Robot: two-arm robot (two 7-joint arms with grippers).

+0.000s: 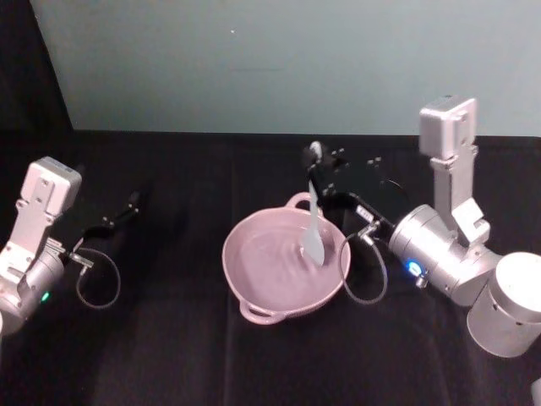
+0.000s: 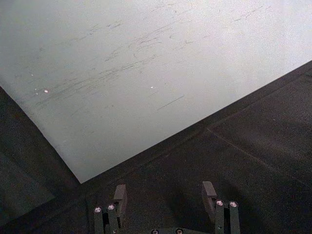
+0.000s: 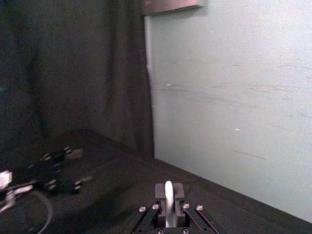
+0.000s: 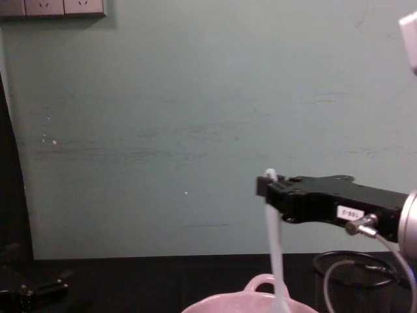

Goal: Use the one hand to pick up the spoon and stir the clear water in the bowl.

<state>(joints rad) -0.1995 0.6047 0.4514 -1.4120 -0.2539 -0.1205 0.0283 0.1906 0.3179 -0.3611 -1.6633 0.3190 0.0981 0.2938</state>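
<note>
1. Head view: my right gripper (image 1: 315,159), the flat black one on the silver wrist with the blue light, reaches in from the right. It sits above the far rim of the pale pink round bowl (image 1: 235,272), which is mid-table on the black cloth (image 1: 169,355).
2. Same view: it's pinching the top of the long slim white plastic spoon (image 1: 313,211). The spoon hangs close to upright, with the flat paddle end down inside the bowl, right of centre. The inside looks rippled, so probably water, but I can't swear to it.
3. The left gripper (image 1: 133,201) is parked far off to the left, low over the cloth and well apart from the bowl.
4. Left wrist view: its fingers (image 2: 120,195) are spread with nothing between them, facing the pale wall (image 2: 146,73) and the cloth.
5. Right wrist view: the two black fingers are pressed onto the white handle, which stands up between them.
6. Chest view: the right gripper comes in from the right with its small white label (image 4: 349,213) showing. The spoon drops from its tip, past the looped ear handle (image 4: 260,282) and into the bowl at the bottom edge.
</note>
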